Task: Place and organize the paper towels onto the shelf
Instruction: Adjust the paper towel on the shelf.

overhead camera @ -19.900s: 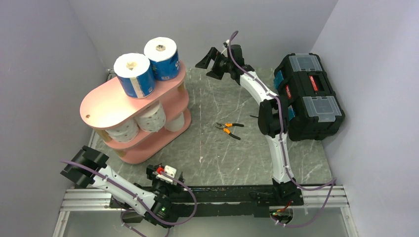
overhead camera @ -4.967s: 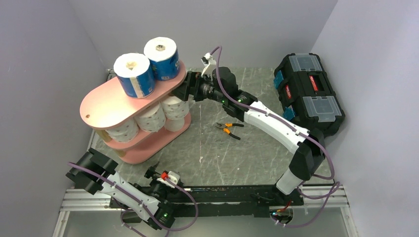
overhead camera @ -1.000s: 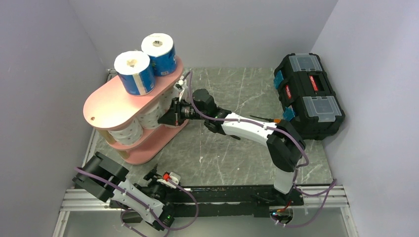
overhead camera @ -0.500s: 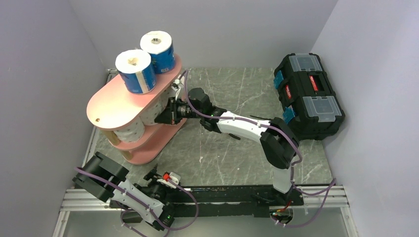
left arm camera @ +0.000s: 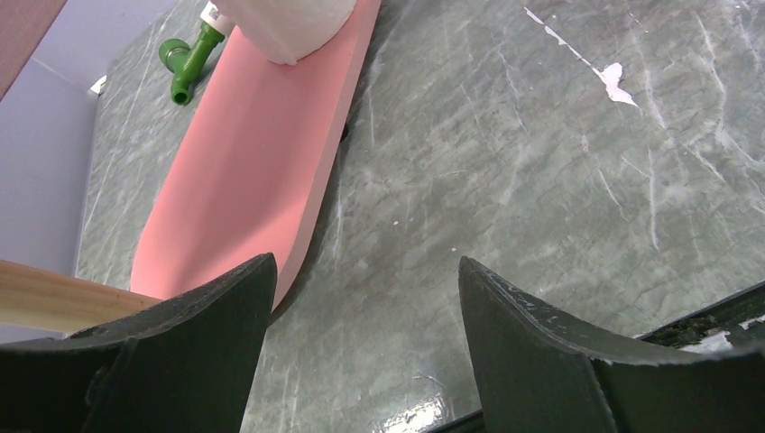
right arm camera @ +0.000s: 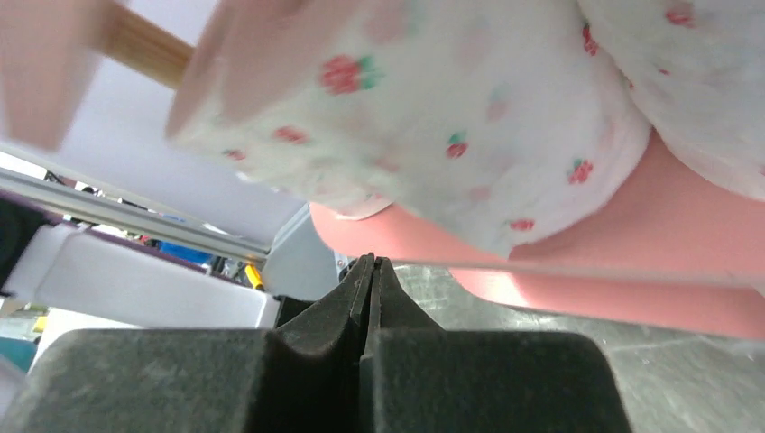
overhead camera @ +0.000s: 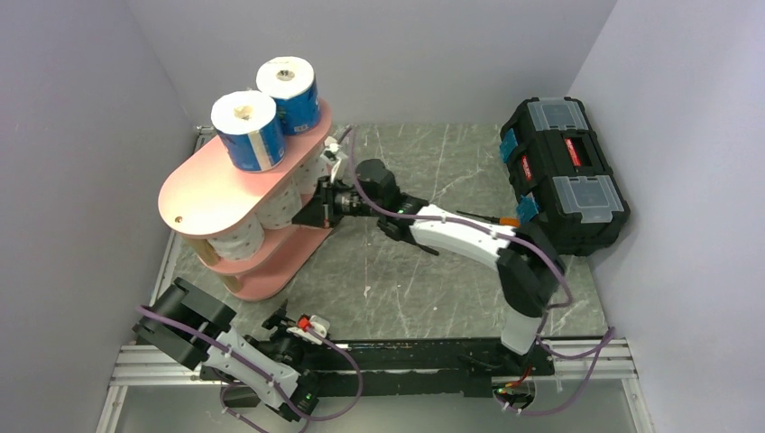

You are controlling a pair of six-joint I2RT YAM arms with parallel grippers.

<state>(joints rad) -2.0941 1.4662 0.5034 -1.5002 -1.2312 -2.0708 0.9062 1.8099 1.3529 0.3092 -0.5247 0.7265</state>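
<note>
The pink three-tier shelf (overhead camera: 203, 189) stands at the back left. Two blue-wrapped paper towels (overhead camera: 248, 131) (overhead camera: 289, 90) stand on its top board. Speckled white rolls (overhead camera: 236, 236) (overhead camera: 281, 206) fill the middle tier. My right gripper (overhead camera: 313, 210) is shut with nothing in it, its tips at the shelf's right end by the middle tier. The right wrist view has the shut tips (right arm camera: 370, 263) just below a strawberry-print roll (right arm camera: 433, 135) and a pink board (right arm camera: 631, 244). My left gripper (left arm camera: 365, 271) hangs open and empty over the table beside the shelf's bottom board (left arm camera: 253, 153), low at the near left (overhead camera: 280, 320).
A black toolbox (overhead camera: 564, 176) sits at the right edge of the table. Grey walls close in on the left, back and right. A green piece (left arm camera: 185, 63) lies on the table behind the shelf's bottom board, beside a white roll (left arm camera: 289, 27).
The right gripper pressed left against the shelf, which shifted and turned slightly, then drew back a little to the right. The left arm has moved and turned a little.
</note>
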